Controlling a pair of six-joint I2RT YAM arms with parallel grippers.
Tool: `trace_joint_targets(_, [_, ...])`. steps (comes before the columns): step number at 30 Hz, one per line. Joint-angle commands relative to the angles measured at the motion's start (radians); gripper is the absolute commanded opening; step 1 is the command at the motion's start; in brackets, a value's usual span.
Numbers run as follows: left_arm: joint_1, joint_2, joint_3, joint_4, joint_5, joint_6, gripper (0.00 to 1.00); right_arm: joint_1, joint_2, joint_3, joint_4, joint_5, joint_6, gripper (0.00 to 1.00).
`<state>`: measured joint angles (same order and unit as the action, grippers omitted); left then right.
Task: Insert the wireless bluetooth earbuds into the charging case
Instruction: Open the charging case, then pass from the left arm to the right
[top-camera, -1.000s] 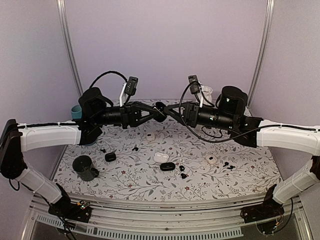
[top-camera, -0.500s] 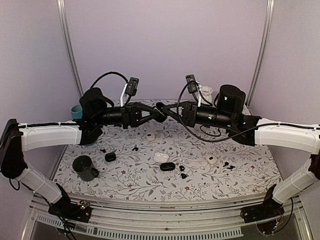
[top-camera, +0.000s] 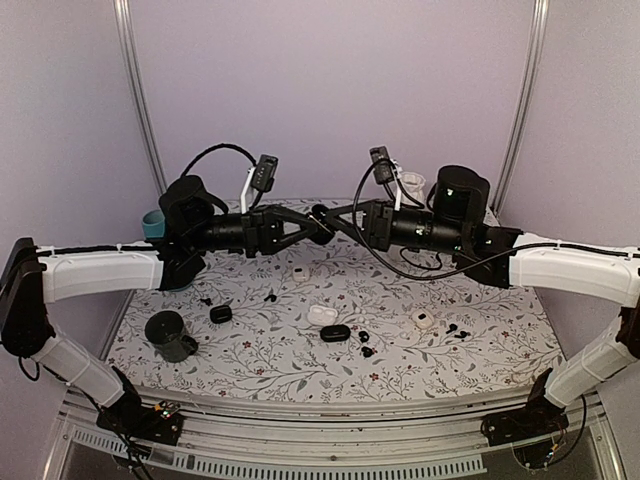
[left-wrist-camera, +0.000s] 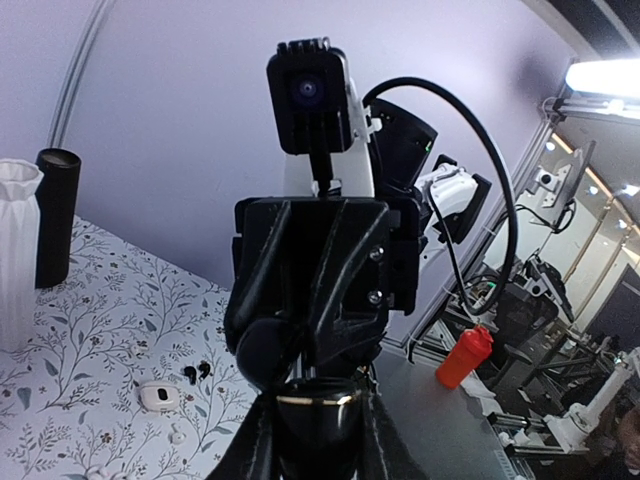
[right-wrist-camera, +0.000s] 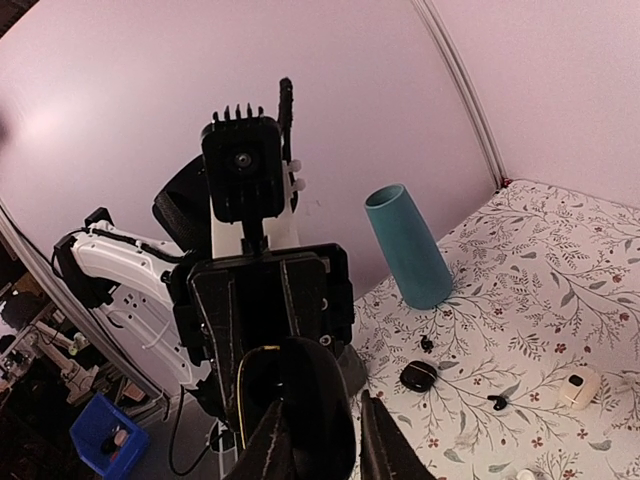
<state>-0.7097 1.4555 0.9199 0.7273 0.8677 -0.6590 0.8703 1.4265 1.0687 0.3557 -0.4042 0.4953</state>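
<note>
While reading across from the left edge: teal cup at the back corner, dark cup nearer the front, both well apart from the work.

Next, loose on the tabletop, the first of the wireless bluetooth earbuds, a tiny black speck near a closed black case. One more bud a little further right.

Above the middle, in the air: left hand clamped tight on a rounded black charging case, with a thin gold line across it in both wrist views. Facing it from the other side, right hand drawn narrow, fingers close on either side of that same case. Gripping or merely flanking: cannot tell. Any bud between those fingers: hidden.

Beneath them on the tabletop: white case touching a second black case, then two buds just right of that. Further right, another white case and a last pair of buds near it. White vase at the back.

As for handling: judged almost weightless, hard, glossy and rounded, so apt to squirt from a pinch or skitter when nudged. Sturdy enough, yet easily lost. Best taken across the fat body, or by the short stem where present. Keep the pads square and the squeeze light, and leave the end that enters the well free.
</note>
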Motion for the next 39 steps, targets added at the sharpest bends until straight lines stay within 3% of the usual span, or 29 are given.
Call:
trace_joint_targets(1, [-0.026,-0.017,0.007,0.051,0.038,0.022,0.00,0.002,0.034,0.028,-0.070,-0.005,-0.014,0.28])
trace_joint_targets(7, [-0.027,-0.030,0.005,0.049,0.030,0.027,0.00,0.001,0.029,0.019,-0.090,0.016,-0.018,0.29])
trace_joint_targets(18, [-0.026,-0.026,0.003,0.043,0.014,0.033,0.00,0.000,0.011,0.021,-0.100,0.012,-0.021,0.05])
trace_joint_targets(20, [-0.025,-0.026,0.004,0.034,0.007,0.039,0.07,0.000,0.008,0.027,-0.110,0.017,-0.028,0.04])
trace_joint_targets(25, [-0.024,-0.028,0.006,-0.004,-0.004,0.072,0.38,0.001,-0.006,0.048,-0.145,0.051,-0.069,0.04])
trace_joint_targets(29, [-0.022,-0.040,0.011,-0.044,-0.009,0.128,0.54,0.001,-0.010,0.086,-0.212,0.083,-0.141,0.04])
trace_joint_targets(39, [-0.026,-0.088,-0.038,-0.114,-0.078,0.325,0.72,0.002,-0.045,0.121,-0.290,0.077,-0.307,0.04])
